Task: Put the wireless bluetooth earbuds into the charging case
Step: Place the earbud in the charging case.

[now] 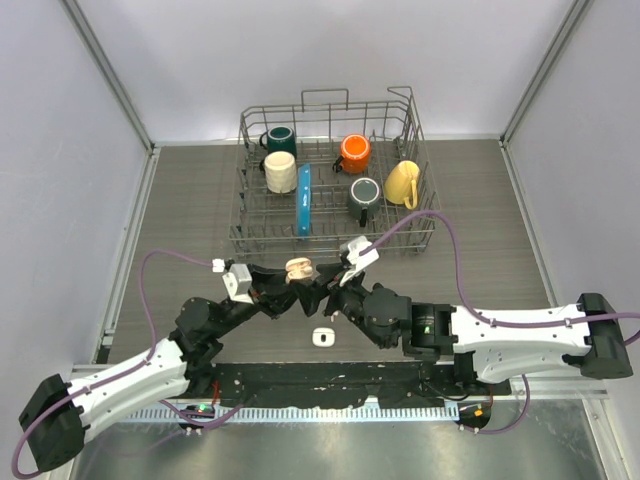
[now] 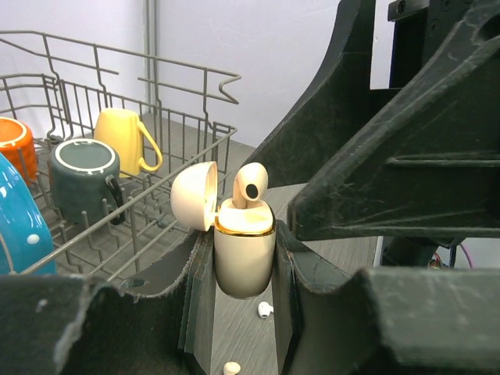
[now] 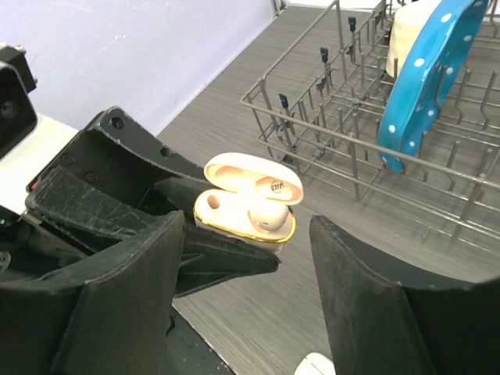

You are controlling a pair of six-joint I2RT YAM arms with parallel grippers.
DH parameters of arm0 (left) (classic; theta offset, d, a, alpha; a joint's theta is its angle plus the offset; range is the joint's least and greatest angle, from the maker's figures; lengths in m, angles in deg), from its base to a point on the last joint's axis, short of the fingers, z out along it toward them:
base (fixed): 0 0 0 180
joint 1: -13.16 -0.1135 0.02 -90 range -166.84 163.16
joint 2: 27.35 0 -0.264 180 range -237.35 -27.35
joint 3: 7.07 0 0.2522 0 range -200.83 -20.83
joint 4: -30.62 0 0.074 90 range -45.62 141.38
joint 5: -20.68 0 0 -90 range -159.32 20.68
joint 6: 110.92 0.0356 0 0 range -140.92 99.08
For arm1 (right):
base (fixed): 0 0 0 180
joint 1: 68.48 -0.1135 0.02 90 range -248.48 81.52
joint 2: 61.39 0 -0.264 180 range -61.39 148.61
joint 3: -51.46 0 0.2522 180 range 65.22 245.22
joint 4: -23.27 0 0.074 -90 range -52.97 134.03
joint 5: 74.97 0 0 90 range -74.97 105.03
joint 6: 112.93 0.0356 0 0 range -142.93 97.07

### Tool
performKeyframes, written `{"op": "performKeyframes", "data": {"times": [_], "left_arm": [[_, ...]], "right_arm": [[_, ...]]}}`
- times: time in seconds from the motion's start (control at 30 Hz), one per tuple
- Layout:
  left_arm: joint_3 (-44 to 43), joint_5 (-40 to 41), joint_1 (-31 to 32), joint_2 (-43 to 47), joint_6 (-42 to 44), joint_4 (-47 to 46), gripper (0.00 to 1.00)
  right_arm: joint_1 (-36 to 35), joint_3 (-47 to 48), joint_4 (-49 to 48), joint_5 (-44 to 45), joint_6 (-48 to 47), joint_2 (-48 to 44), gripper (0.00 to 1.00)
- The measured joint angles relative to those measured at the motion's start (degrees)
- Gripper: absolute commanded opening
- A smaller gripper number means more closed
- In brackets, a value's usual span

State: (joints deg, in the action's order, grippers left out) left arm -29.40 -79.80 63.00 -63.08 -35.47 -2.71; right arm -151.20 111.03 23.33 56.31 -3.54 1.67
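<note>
Your left end effector (image 2: 241, 269) pinches the charging case (image 3: 248, 220) upright by its sides, lid hinged open, so the sockets face up for loading. One beige earbud (image 2: 250, 186) stands in it, seemingly not fully seated. Your right end effector (image 3: 248, 293) hangs spread and empty just beside the case. A white earbud (image 2: 266, 310) lies on the counter (image 1: 480, 200) below. Both arms angle inward, and their wrists meet before the dish rack (image 1: 335, 175).

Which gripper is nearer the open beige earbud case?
Left. The left gripper is clamped on the case, one finger each side; the right gripper is open close beside it, not gripping.
</note>
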Motion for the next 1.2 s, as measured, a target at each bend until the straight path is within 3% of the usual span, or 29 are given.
{"op": "performKeyframes", "data": {"times": [0.1, 0.23, 0.5, 0.63, 0.93, 1.2], "left_arm": [[0.0, 0.0, 0.0, 0.0, -0.02, -0.68, 0.0], [0.0, 0.0, 0.0, 0.02, -0.02, -0.98, 0.0], [0.0, 0.11, 0.0, 0.9, 0.04, -1.07, 0.0], [0.0, 0.28, 0.0, 1.09, 0.22, -1.07, 0.0], [0.0, 0.42, 0.0, 1.09, 0.26, -1.07, 0.0], [0.0, 0.42, 0.0, 1.2, 0.26, -1.07, 0.0]], "right_arm": [[0.04, 1.18, 1.99, -0.61, 2.19, -0.09, 0.83], [2.08, 2.23, 5.38, -2.43, 6.82, -1.46, 0.84], [17.09, 2.62, 11.76, -13.51, 20.76, -8.66, 0.85], [21.24, 2.62, 13.42, -21.75, 26.05, -8.9, 0.84], [22.43, 1.92, 14.86, -34.6, 31.8, -6.32, 0.72], [22.47, 0.11, 13.79, -37.59, 33.07, -6.32, 0.65]]}}
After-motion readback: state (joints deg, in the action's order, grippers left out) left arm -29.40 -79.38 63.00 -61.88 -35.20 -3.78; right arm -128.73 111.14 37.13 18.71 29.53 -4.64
